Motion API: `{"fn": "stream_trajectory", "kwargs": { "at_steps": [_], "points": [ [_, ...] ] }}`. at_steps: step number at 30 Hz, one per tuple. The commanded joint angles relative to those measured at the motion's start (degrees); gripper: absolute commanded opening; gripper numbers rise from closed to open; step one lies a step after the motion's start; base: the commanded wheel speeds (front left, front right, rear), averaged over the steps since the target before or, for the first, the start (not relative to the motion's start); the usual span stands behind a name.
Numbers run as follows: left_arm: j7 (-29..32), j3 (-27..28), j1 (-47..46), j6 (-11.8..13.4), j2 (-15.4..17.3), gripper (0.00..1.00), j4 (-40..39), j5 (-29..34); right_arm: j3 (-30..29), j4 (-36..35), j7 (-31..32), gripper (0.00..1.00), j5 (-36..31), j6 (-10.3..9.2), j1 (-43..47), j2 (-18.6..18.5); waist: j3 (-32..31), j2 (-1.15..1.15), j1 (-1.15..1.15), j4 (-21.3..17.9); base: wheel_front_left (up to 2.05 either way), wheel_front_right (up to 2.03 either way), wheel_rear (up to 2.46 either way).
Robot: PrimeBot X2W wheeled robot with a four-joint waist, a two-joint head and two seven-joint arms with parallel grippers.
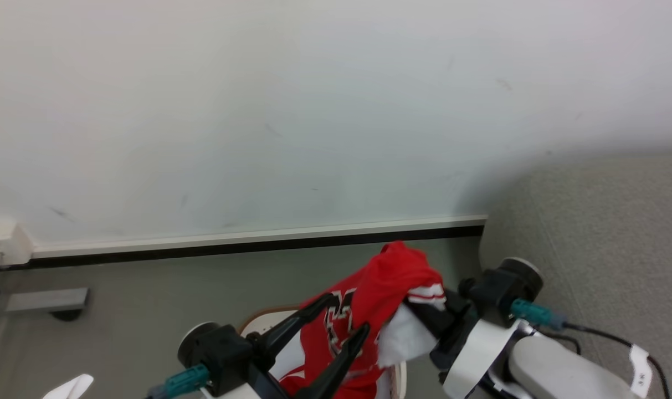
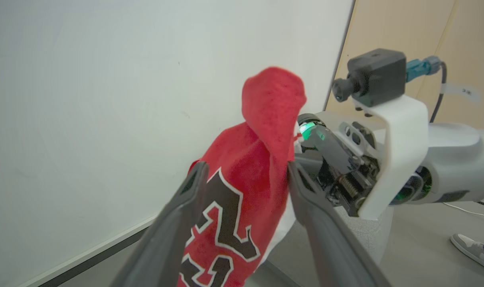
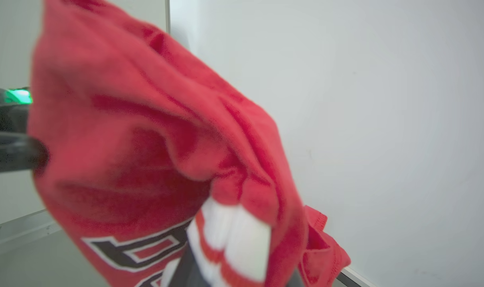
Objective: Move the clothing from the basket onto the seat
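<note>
Jersey: We see a red sports jersey (image 1: 380, 288) (image 2: 242, 187) (image 3: 146, 131) of soft cloth, with white striped panels and a black number outlined in white. It is lifted off the floor between our two grippers. A tuft of it stands up above the right gripper, and the rest hangs down over the basket.

Right gripper: Our right gripper (image 1: 424, 307) (image 2: 301, 157) reaches in from the sofa side. Its jaws are closed in on a bunch of the jersey near the white striped sleeve. Cloth is draped over most of the dark fingers, and the jersey hangs from them.

Left gripper: Our left gripper (image 1: 345, 315) (image 2: 245, 167) has its jaws spread wide and grips nothing. The numbered front of the jersey lies in the gap between the two long dark fingers (image 2: 170, 223). We cannot tell whether the cloth brushes them.

Basket: A cream-white plastic basket with a brown rim (image 1: 269, 311) stands on the floor under the jersey. Cloth and arms hide most of it.

Seat: The large light grey fabric sofa (image 1: 590, 221) fills the floor's right side, against the wall. The jersey is not on it.

Floor: The smooth grey floor (image 1: 119, 288) runs to a white skirting board with a black strip (image 1: 258, 239) along its far edge.

Wall: A plain white wall (image 1: 258, 111) rises above that.

Person: A foot in a pale grey shoe (image 2: 469, 247) rests on the floor beyond the right arm.
</note>
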Motion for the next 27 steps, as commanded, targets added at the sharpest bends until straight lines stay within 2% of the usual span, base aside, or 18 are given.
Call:
{"fn": "stream_trajectory", "kwargs": {
  "at_steps": [1,3,15,19,23,27],
  "points": [
    [-0.70,0.08,-0.27,-0.07,0.03,1.00,0.44,1.21,-1.96,-0.50,-0.61,0.00,0.00,-0.14,-0.85,-0.62,0.77,0.00,0.00,-2.03,0.00,0.00,0.00],
    [-0.91,0.00,-0.34,-0.08,0.01,1.00,0.64,1.18,-3.28,-0.83,-0.66,0.00,-0.30,-0.14,-0.94,-0.88,0.99,0.00,0.00,-2.85,0.00,0.00,0.00],
    [-3.83,-0.69,-1.81,0.21,-0.66,1.00,2.53,3.11,-15.71,-6.06,-0.70,0.00,-4.47,-0.14,2.63,-2.88,4.31,0.00,0.00,-14.85,0.00,0.00,0.00],
    [-4.30,-1.34,-2.41,-0.06,-1.03,1.00,2.96,3.51,-19.37,-8.24,0.11,0.00,-6.06,-0.14,4.45,-3.02,5.50,0.00,0.00,-17.70,0.00,0.00,0.00],
    [-4.43,-1.65,-3.04,-0.16,-0.92,1.00,3.04,3.99,-24.30,-9.55,0.90,0.00,-8.36,-0.14,6.23,-2.46,6.97,0.00,0.00,-19.51,0.00,0.00,0.00],
    [-4.52,-1.59,-4.43,-0.26,-0.48,1.00,2.14,4.81,-33.95,-9.02,1.22,0.00,-12.74,-0.14,7.75,0.87,10.44,0.00,0.00,-19.65,0.00,0.00,0.00]
  ]
}}
